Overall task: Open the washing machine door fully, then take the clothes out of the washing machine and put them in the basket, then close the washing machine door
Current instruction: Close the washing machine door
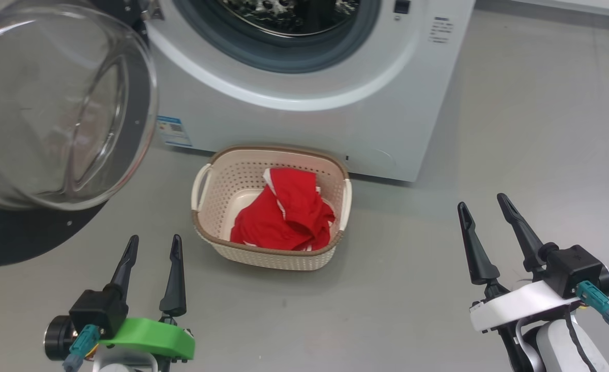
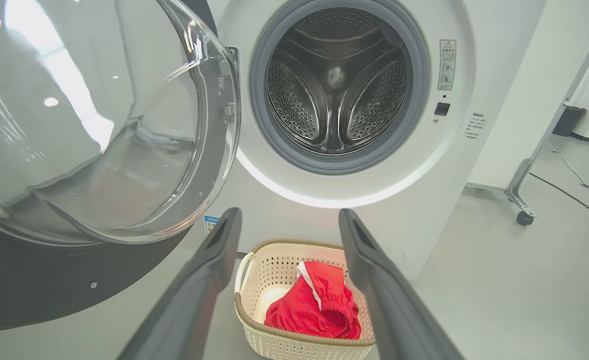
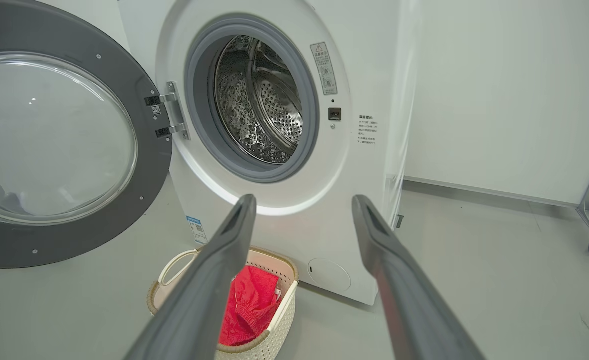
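- Holding nothing, our left gripper (image 1: 154, 238) and right gripper (image 1: 483, 200) stand spread wide.
- The basket (image 1: 273, 261), ahead between both jaws, contains the clothes (image 1: 284, 217).
- The washing machine door (image 1: 51, 103) stands open beyond our left jaws.

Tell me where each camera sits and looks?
Head view: from the head, down at cream perforated plastic basket holding red fabric clothes; open left gripper, right gripper.
Left wrist view: from that wrist, into big white washing machine's steel drum; own dark fingers.
Right wrist view: same, slantwise; own fingers.
Wrist views share the black-rimmed round glass door.
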